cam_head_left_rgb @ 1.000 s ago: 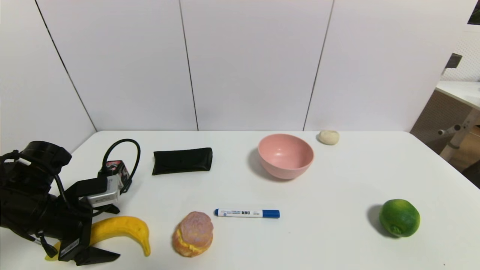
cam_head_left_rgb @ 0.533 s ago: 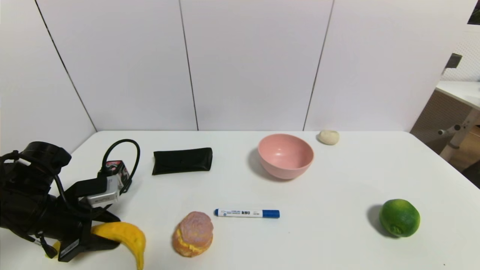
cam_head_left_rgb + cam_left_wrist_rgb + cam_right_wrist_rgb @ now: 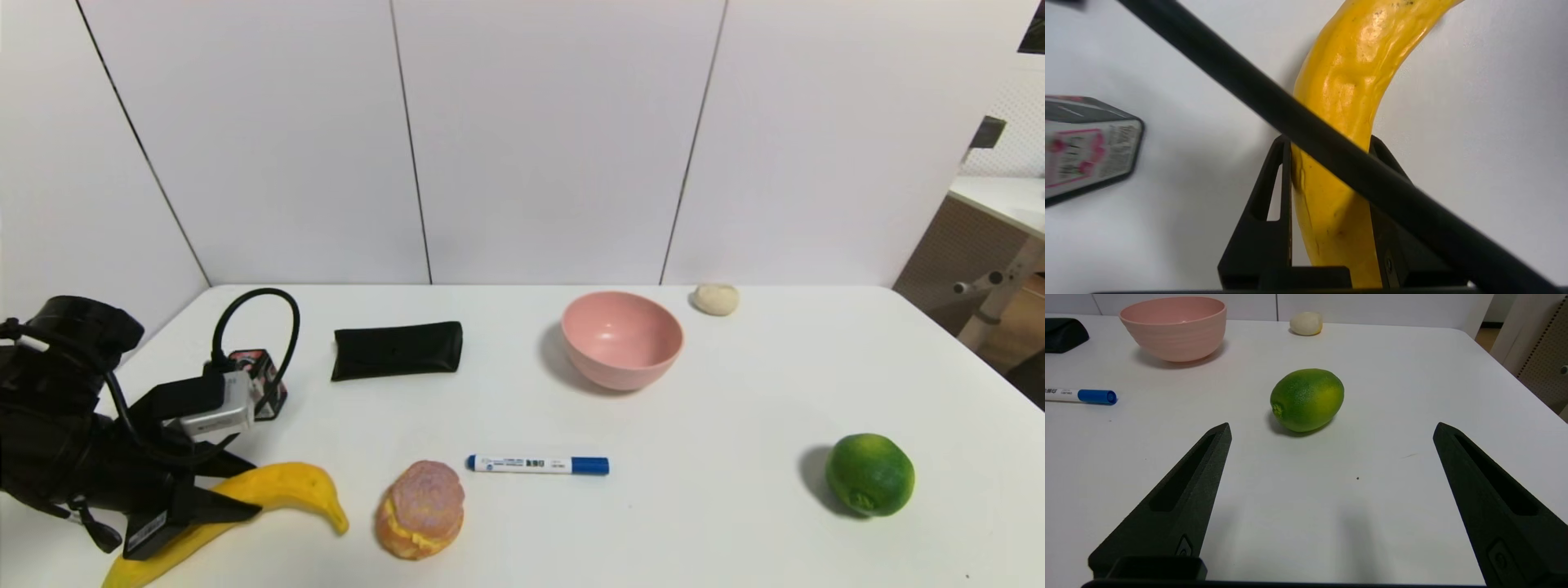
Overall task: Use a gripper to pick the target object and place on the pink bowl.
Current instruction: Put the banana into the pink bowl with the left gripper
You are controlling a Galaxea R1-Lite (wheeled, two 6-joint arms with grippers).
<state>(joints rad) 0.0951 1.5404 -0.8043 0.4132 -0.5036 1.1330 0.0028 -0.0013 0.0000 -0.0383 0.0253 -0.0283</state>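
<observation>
The yellow banana (image 3: 287, 485) is at the table's front left, held across its middle by my left gripper (image 3: 237, 490). Its curved tip points toward the bun and its other end runs off toward the front edge. In the left wrist view both black fingers press the sides of the banana (image 3: 1347, 94), so the left gripper (image 3: 1329, 141) is shut on it, with a black cable crossing in front. The pink bowl (image 3: 620, 363) stands empty at the back centre, far right of the banana. My right gripper (image 3: 1332, 429) is open near the lime, low over the table.
A pink-and-yellow bun (image 3: 420, 508) lies just right of the banana's tip. A blue-capped marker (image 3: 539, 465) lies mid-table, a black case (image 3: 397, 349) behind it, and a small printed box (image 3: 260, 384) beside my left arm. A green lime (image 3: 869, 474) sits at the right, a cream lump (image 3: 716, 299) behind the bowl.
My left gripper closed on the banana and rose slightly. The banana turned between the fingers: its tip dipped, then came up and right toward the bun. The right arm stayed still.
</observation>
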